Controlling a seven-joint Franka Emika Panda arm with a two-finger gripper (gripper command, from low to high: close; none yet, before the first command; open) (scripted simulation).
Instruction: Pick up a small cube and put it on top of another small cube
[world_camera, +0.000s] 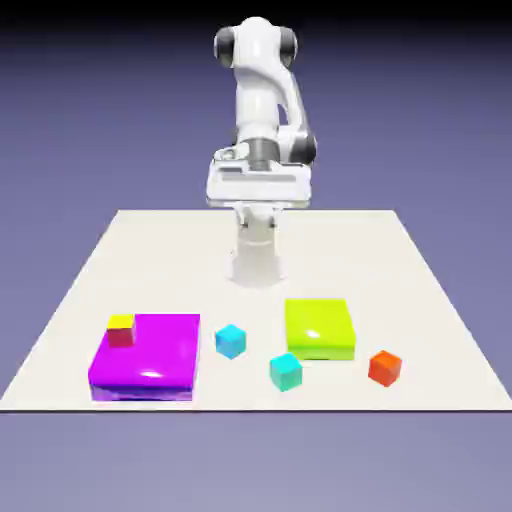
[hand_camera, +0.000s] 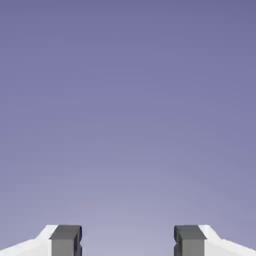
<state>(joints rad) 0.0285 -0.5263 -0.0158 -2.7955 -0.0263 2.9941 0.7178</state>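
Four small cubes lie near the table's front edge. Two of them are cyan cubes, one (world_camera: 231, 341) in the middle and the other (world_camera: 286, 371) a little nearer the front. An orange-red cube (world_camera: 384, 368) lies toward the exterior view's right. A small cube with a yellow top and red front (world_camera: 121, 329) rests on the back left corner of a flat magenta block (world_camera: 150, 360). My gripper (world_camera: 258, 197) hangs high over the table's far side, well away from all the cubes. In the hand view the gripper (hand_camera: 127, 241) is open and empty, with only the backdrop ahead.
A flat lime-green block (world_camera: 319, 327) lies between the cyan cubes and the orange-red cube. The robot's base (world_camera: 257, 262) stands on the far middle of the white table (world_camera: 400, 260).
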